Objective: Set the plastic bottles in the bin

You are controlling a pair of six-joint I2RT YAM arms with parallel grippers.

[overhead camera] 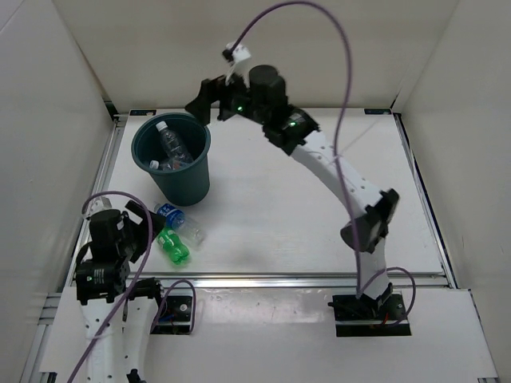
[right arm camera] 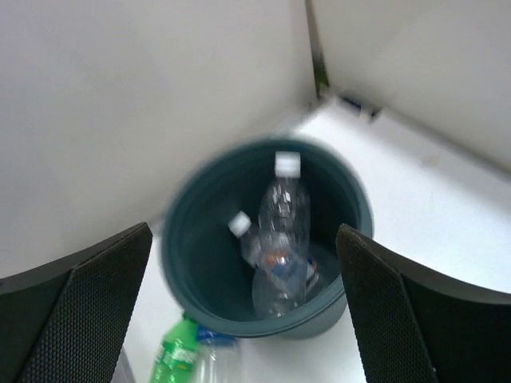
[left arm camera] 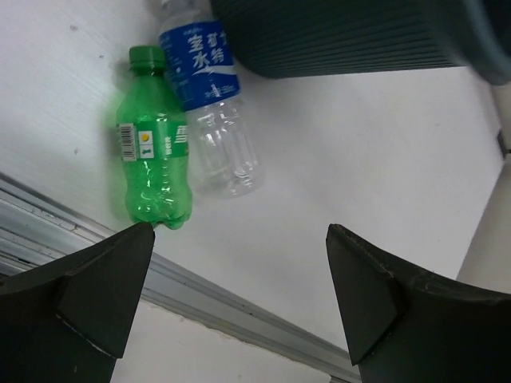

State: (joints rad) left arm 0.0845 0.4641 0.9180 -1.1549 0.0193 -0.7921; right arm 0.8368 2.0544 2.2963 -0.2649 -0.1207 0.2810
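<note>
The dark teal bin point(overhead camera: 192, 179) stands at the back left of the table. Two clear white-capped bottles point(overhead camera: 171, 144) lie inside it, also seen in the right wrist view point(right arm camera: 283, 235). A green bottle point(overhead camera: 173, 246) and a clear blue-label bottle point(overhead camera: 177, 220) lie side by side on the table in front of the bin, and also show in the left wrist view point(left arm camera: 152, 163) point(left arm camera: 209, 96). My left gripper point(overhead camera: 148, 227) point(left arm camera: 239, 295) is open and empty, just near of those two bottles. My right gripper point(overhead camera: 209, 108) point(right arm camera: 243, 235) is open and empty, above the bin's far rim.
White walls enclose the table on the left, back and right. A metal rail point(left arm camera: 207, 299) runs along the table's near edge, close to the green bottle. The bin's ribbed side point(left arm camera: 359, 36) is just beyond the two lying bottles.
</note>
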